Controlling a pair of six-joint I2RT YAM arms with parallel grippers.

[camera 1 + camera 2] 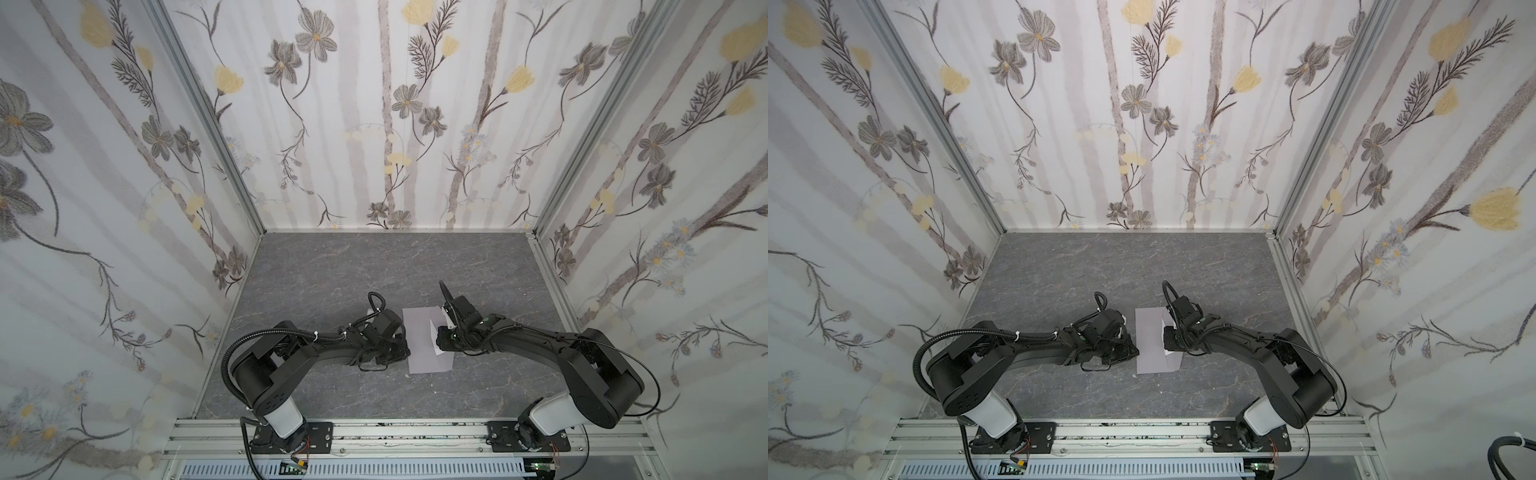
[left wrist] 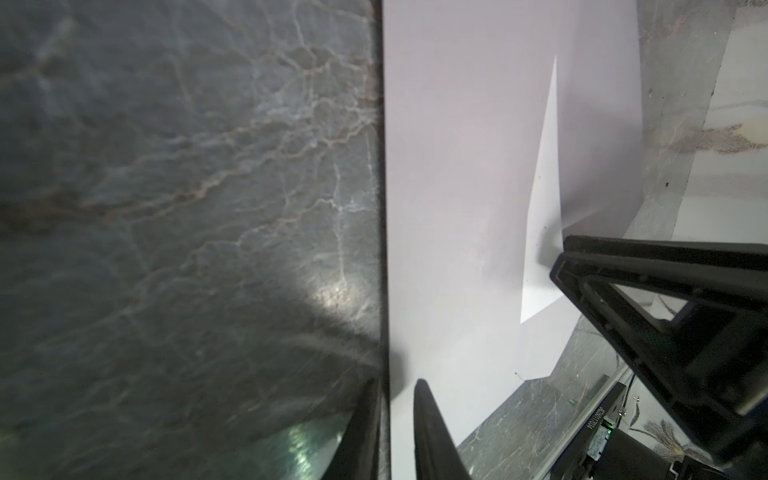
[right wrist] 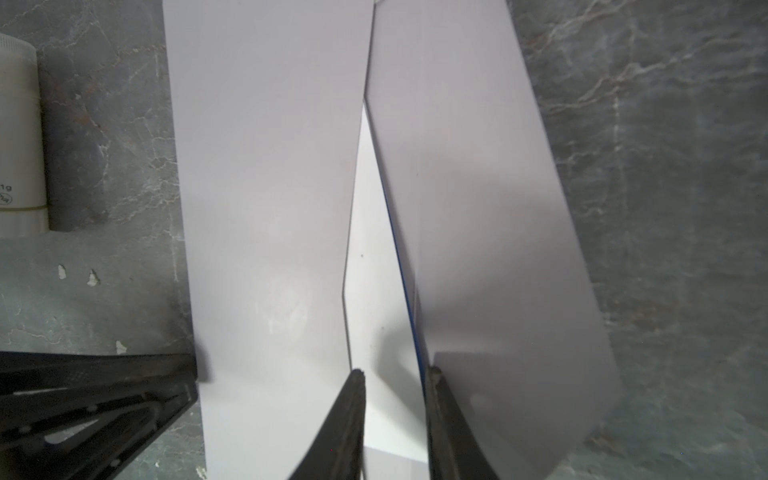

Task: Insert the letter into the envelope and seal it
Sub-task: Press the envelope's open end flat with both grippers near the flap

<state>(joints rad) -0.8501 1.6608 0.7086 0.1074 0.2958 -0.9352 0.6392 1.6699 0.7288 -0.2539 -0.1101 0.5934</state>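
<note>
Lying flat, the envelope (image 1: 422, 343) has one edge between the narrowly parted jaws of the left gripper (image 2: 397, 380). The right gripper (image 3: 395, 370), a little wider open, straddles the white letter between body and flap (image 3: 498, 249).

On my right wrist camera the envelope (image 3: 270, 187) lies on the grey marbled table (image 3: 665, 166), and its flap (image 3: 478, 208) is angled away from the body. In the wedge between them I see the white letter (image 3: 370, 270), with a thin blue edge running along the flap side. The right gripper (image 3: 395, 374) has its fingers (image 3: 349, 415) apart, one on each side of that wedge. The left gripper (image 3: 178, 378) touches the envelope's outer edge. On that same side a white glue-stick tube (image 3: 18, 137) lies apart from the envelope.
</note>
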